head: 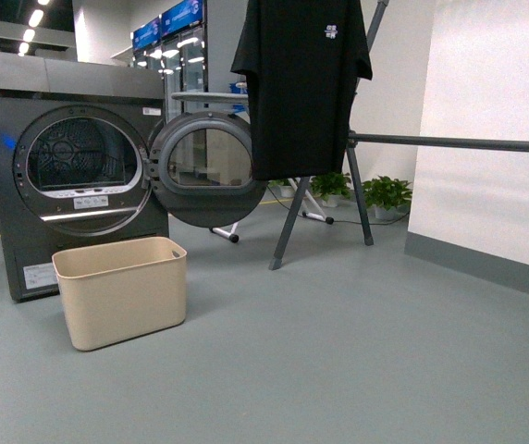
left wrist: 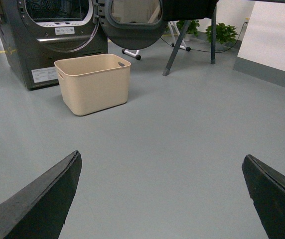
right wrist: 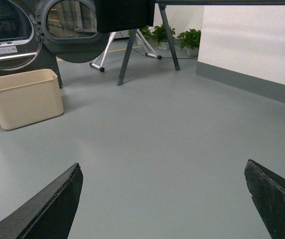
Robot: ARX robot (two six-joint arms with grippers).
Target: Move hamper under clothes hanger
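Sitting in the lower left of the front view, the beige hamper (head: 121, 291) rests on the grey floor (head: 357, 351) just in front of the dark grey dryer (head: 61, 166), below its open round door (head: 204, 166). The clothes hanger (head: 449, 142) stands right of centre, one horizontal bar running off the right edge. A black T-shirt (head: 301, 83) hangs at the upper middle. The hamper is well apart from the rack's legs and off to the left of the shirt, so I judge that no part of the move is done yet. The left gripper (left wrist: 161, 162) and right gripper (right wrist: 162, 167) both show jaws spread wide with only floor between them, grasping nothing and well short of the hamper. What is left: reach the hamper, take hold of it, and bring it beneath the hanger.
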